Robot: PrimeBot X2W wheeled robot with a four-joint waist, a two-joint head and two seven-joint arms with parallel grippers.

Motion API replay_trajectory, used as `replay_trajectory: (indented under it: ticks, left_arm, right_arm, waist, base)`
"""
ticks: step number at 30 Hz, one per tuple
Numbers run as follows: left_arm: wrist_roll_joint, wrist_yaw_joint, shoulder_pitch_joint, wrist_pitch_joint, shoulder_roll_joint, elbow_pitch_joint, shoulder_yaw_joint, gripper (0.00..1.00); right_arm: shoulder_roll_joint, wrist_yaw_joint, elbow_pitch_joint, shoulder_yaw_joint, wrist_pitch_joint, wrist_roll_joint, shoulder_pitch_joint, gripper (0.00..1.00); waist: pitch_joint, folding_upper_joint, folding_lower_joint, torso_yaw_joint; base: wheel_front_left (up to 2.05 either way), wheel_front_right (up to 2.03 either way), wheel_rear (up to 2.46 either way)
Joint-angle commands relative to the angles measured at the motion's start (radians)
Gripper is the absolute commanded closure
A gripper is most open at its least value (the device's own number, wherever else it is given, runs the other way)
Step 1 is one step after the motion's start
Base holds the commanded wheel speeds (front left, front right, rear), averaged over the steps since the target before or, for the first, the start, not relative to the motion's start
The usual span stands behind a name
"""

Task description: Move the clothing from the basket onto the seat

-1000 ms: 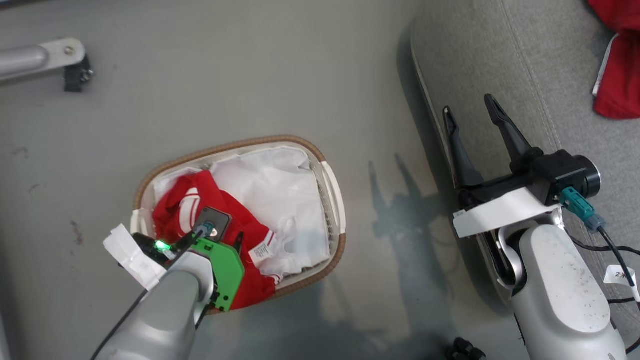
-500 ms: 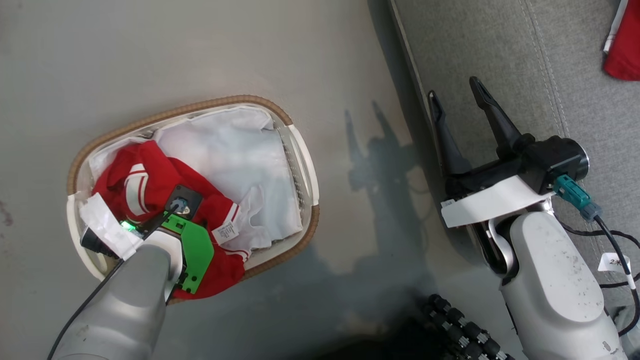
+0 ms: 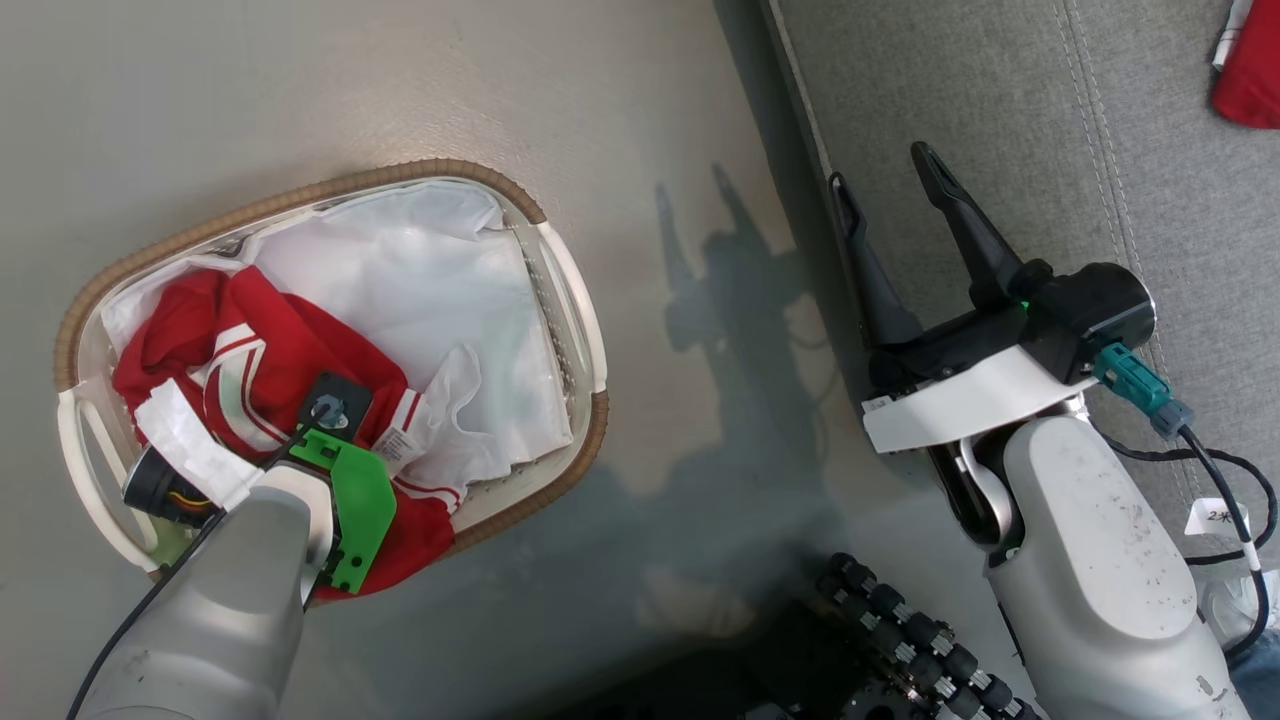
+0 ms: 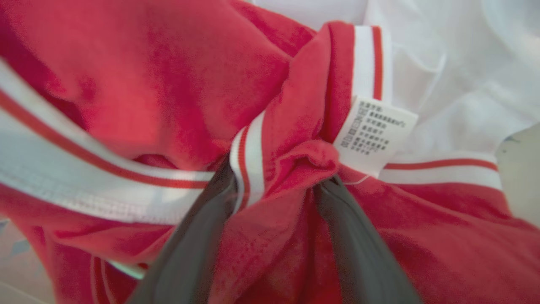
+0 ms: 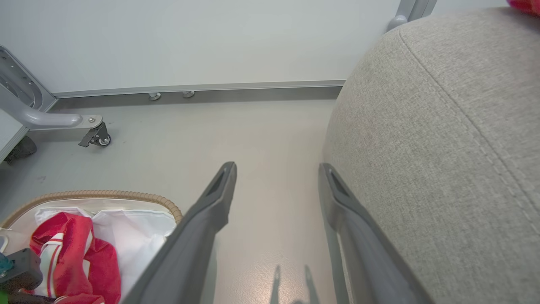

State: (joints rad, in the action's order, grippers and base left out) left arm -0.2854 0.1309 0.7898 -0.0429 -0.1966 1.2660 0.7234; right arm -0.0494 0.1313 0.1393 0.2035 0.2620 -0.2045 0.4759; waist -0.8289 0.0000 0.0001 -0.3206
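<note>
The oval white basket [image 3: 300, 195] with a brown woven rim stands on the floor at the left. Red clothing [image 3: 260, 350] with white stripes lies in it on a white liner [image 3: 420, 270]. My left arm [image 3: 330, 480] reaches down into the basket. In the left wrist view my left gripper [image 4: 278, 179] is open, its fingers [image 4: 202, 236] pressed into the clothing [image 4: 168, 84] with a bunched fold between them, beside a white label [image 4: 373, 135]. My right gripper [image 3: 880, 170] hangs open and empty at the edge of the grey seat [image 3: 1000, 100]. Another red garment [image 3: 1250, 80] lies on the seat.
The right wrist view shows the right gripper [image 5: 277, 168] over bare floor between the basket [image 5: 97, 194] and the seat [image 5: 443, 126], with a caster leg [image 5: 95, 135] near the wall. Black rollers [image 3: 900, 630] of my base sit at the bottom. Cables [image 3: 1210, 470] trail at the right.
The head camera has shifted, so the basket now sits further left. My left gripper has sunk deeper into the red clothing. The right gripper holds the same open pose.
</note>
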Motion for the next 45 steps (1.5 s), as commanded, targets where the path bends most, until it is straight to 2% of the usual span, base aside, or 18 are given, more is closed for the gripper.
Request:
replay_trajectory:
  ticks: [1, 11, 20, 35, 45]
  left_arm:
    - [-0.004, -0.001, 0.016, 0.004, -0.004, 0.003, 0.006, 1.0]
    - [-0.034, -0.001, -0.028, 0.112, 0.029, -0.025, 0.041, 1.0]
    - [-0.11, -0.001, -0.088, 0.243, 0.057, -0.123, 0.089, 1.0]
    - [-0.153, -0.001, -0.112, 0.304, 0.002, -0.387, 0.234, 1.0]
    - [-0.19, -0.001, -0.008, 0.258, -0.063, -0.564, 0.299, 1.0]
  right_arm:
    - [-0.002, -0.001, 0.0, 0.0, 0.005, -0.007, 0.009, 0.0]
    - [-0.002, -0.001, 0.03, -0.014, 0.005, 0.013, -0.007, 0.0]
    - [-0.003, -0.001, 0.064, -0.049, 0.005, 0.059, -0.059, 0.0]
    - [-0.003, -0.001, 0.131, -0.098, 0.005, 0.145, -0.237, 0.0]
    - [-0.003, -0.001, 0.159, -0.076, 0.005, 0.158, -0.337, 0.0]
  waist:
    - [-0.004, 0.0, -0.0001, -0.004]
    - [0.067, 0.0, -0.0001, 0.028]
    - [0.243, 0.0, -0.0001, 0.095]
    - [0.632, 0.0, -0.0001, 0.21]
    - [0.827, 0.0, -0.0001, 0.233]
  base:
    - [0.0, 0.0, 0.0]
    - [0.0, 0.0, 0.0]
    - [0.0, 0.0, 0.0]
    - [0.0, 0.0, 0.0]
    - [0.0, 0.0, 0.0]
